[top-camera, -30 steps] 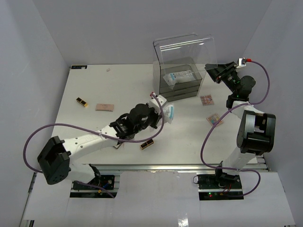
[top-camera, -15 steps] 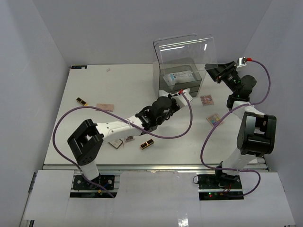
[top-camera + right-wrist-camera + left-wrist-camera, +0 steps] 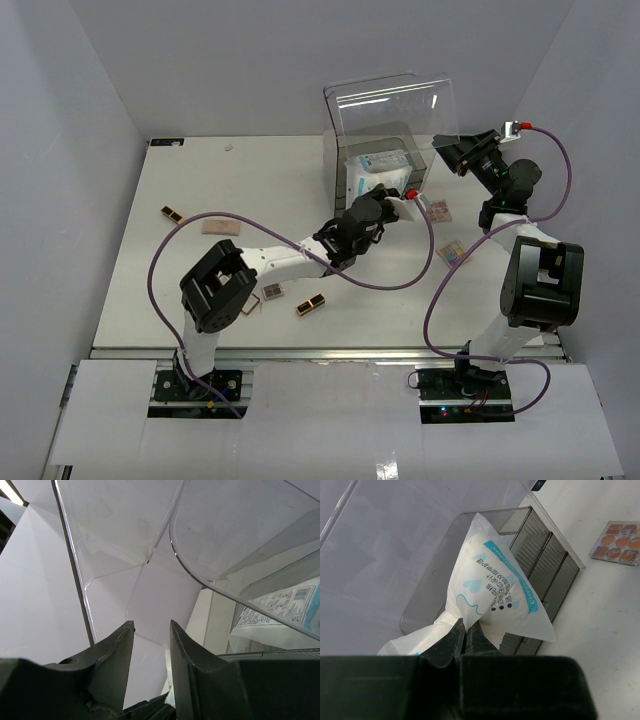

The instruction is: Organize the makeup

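Note:
My left gripper [image 3: 404, 194] [image 3: 465, 631] is shut on the neck of a white-blue sachet [image 3: 372, 184] [image 3: 495, 592], which hangs over the open top of the clear acrylic drawer box [image 3: 340, 178] [image 3: 547, 562]. A second sachet [image 3: 385, 160] [image 3: 285, 607] lies inside that top compartment. The box's clear lid [image 3: 392, 105] [image 3: 125, 545] stands raised. My right gripper [image 3: 447, 150] [image 3: 151, 625] is at the lid's right edge, fingers apart, with the lid's clear corner showing between them. Two palettes [image 3: 436, 211] [image 3: 453, 252] lie right of the box; the nearer one [image 3: 617, 542] also shows in the left wrist view.
A pink-brown palette [image 3: 222, 226] and a black-gold lipstick tube [image 3: 172, 214] lie at the left. Another black-gold tube [image 3: 310, 305] and two small items [image 3: 272, 291] [image 3: 243, 303] lie near the front, under the left arm. Grey walls close in three sides.
The left arm has swung from the middle of the table to the box, carrying the sachet over its open top. The right arm and the lid have not moved.

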`<state>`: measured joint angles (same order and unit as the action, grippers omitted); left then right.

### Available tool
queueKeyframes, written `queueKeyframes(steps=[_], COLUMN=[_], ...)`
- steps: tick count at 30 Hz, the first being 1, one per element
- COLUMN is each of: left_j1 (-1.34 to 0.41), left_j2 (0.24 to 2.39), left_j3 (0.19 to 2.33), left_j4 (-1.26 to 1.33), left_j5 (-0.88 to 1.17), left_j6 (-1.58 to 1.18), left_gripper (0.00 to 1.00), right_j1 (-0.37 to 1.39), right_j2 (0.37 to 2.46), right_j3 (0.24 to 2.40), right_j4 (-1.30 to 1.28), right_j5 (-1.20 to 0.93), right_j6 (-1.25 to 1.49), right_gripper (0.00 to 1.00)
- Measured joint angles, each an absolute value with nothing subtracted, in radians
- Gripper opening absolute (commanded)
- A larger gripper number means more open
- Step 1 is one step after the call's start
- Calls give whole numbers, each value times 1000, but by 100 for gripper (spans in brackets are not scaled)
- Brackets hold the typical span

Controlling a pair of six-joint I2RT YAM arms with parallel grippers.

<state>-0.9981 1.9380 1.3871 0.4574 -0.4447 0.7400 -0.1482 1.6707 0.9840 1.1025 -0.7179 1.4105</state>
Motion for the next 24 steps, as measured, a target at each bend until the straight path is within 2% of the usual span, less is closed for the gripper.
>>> queueKeyframes(steps=[6, 24], left_j1=[-998, -960], left_j2=[2036, 2111], left_j3=[1451, 1573], left_j4=[516, 604], left_j5=[-491, -529], left_j6=[843, 905], left_gripper=[10, 16], right_j1=[-148, -148], right_j2=[1671, 1671], right_j3=[984, 984], right_j4=[1103, 1104], right_j5=[-719, -723], right_j6=[1411, 1412], right_gripper=[41, 41])
